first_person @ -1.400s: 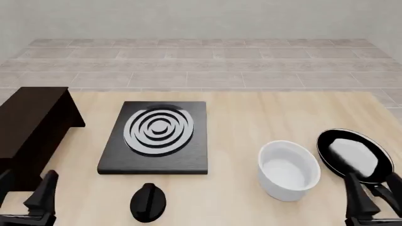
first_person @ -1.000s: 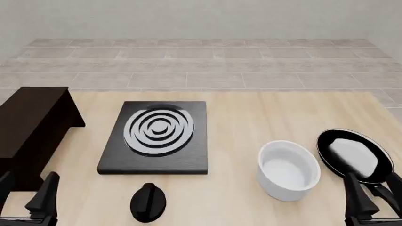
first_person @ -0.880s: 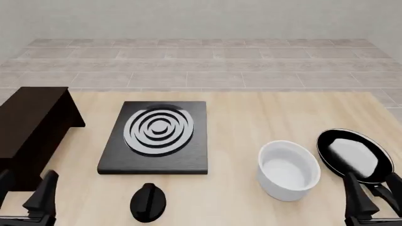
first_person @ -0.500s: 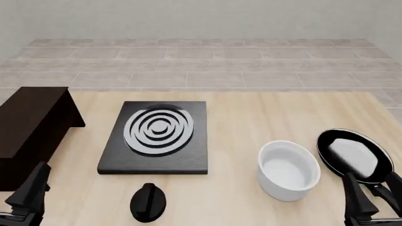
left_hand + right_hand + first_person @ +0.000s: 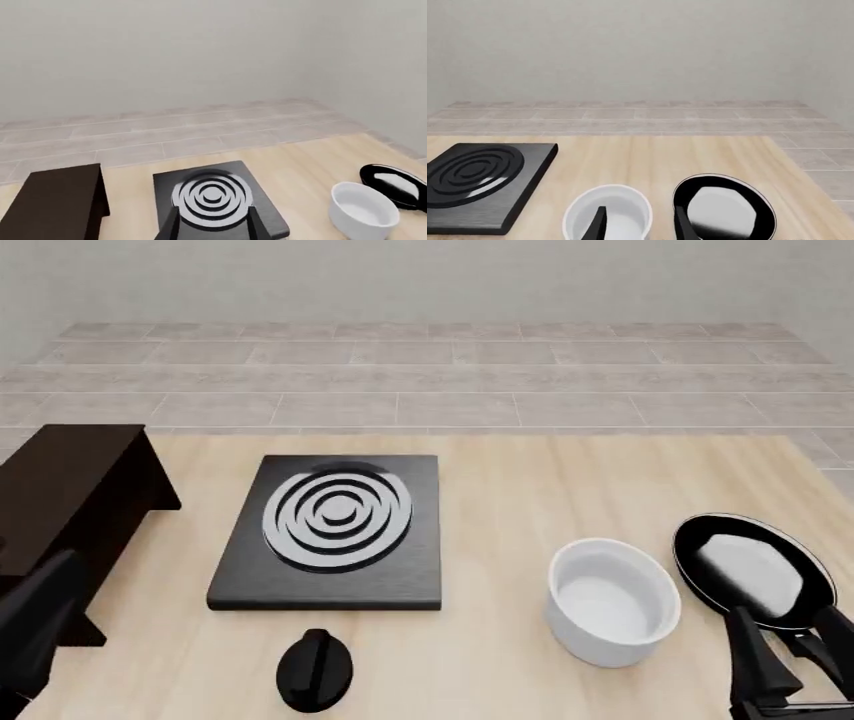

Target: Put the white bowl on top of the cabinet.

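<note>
The bowl (image 5: 613, 601) stands upright on the table (image 5: 534, 490) in the lower right of the front view, just left of the pan (image 5: 755, 570) and well right of the stove (image 5: 334, 530). The cabinet (image 5: 67, 500) sits at the far left edge of that view, beyond the stove. A knob (image 5: 315, 668) lies below the stove near the bottom edge.

The right gripper (image 5: 639, 222) points at the bowl in its wrist view, fingers set moderately apart and empty, with the bowl's near rim showing between them. In the front view it sits low in the bottom right corner, apart from the bowl. The left gripper (image 5: 212, 225) is likewise parted and holds nothing; its fingers frame the stove in its wrist view, and it shows only as a dark shape at the lower left of the front view.

The step in hand looks like a move of the left arm, and the right arm is the one nearer the bowl. A good grasp would probably pinch the wall: one finger inside, one outside, lowered over the near rim before closing. The glossy side may slip, so a deep bite seems wise. The pan is close on the bowl's right, so the approach should avoid nudging it. The carry must then cross the whole table, high enough to pass the stove and reach the cabinet's flat top.
</note>
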`<act>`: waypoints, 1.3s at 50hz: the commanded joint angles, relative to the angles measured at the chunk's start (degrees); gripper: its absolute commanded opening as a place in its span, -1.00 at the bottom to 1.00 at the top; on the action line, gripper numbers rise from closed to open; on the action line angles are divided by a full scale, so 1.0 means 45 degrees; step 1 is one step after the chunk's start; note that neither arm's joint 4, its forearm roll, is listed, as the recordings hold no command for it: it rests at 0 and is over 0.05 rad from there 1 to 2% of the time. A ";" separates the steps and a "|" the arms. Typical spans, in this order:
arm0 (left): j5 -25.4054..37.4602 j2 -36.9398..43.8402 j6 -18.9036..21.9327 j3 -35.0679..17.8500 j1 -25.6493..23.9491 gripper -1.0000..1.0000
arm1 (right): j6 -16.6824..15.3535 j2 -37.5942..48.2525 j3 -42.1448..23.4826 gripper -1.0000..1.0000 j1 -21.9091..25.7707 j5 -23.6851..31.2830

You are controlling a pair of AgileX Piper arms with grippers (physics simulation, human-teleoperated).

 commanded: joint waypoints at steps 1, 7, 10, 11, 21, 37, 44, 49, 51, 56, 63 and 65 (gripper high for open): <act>0.0020 0.1606 -0.0361 -0.1069 -0.1376 1.00 | 0.0010 -0.0086 -0.0002 1.00 0.0002 0.0092; -0.0703 0.2870 -0.0340 -0.1482 -0.2069 1.00 | 0.0089 0.0030 -0.0005 1.00 -0.0005 0.0035; -0.1133 0.3603 -0.0008 -0.1802 -0.2615 1.00 | -0.0002 -0.0066 -0.0004 1.00 0.0003 0.0066; -0.1199 0.3928 -0.0146 -0.1859 -0.2604 1.00 | -0.0004 -0.0068 -0.0003 1.00 0.0004 0.0064; -0.1688 0.6993 0.0215 -0.3422 -0.3980 1.00 | 0.0080 0.0008 -0.0003 1.00 -0.0003 0.0050; -0.0871 1.0620 0.1337 -0.5835 -0.6667 1.00 | 0.0034 0.0026 -0.0017 1.00 0.0002 0.0012; -0.0339 1.1422 0.1943 -0.6820 -0.6742 1.00 | 0.0033 0.0060 -0.0017 1.00 0.0001 -0.0022; 0.0008 1.2110 0.2324 -0.7560 -0.7009 1.00 | 0.0068 0.0061 -0.0026 1.00 -0.0002 0.0011; -0.0039 1.2320 0.2364 -0.7785 -0.6895 1.00 | 0.0030 -0.0010 -0.0031 1.00 0.0001 0.0057; 0.0021 1.3218 0.2668 -0.8066 -0.7416 1.00 | 0.0066 0.0123 -0.0006 1.00 -0.0003 -0.0072; 0.0178 1.4258 0.3070 -0.8808 -0.7727 1.00 | 0.0051 -0.0036 -0.0030 1.00 -0.0001 0.0100; 0.0240 1.4633 0.3221 -0.9015 -0.8008 1.00 | 0.0057 0.0007 -0.0009 1.00 -0.0002 0.0040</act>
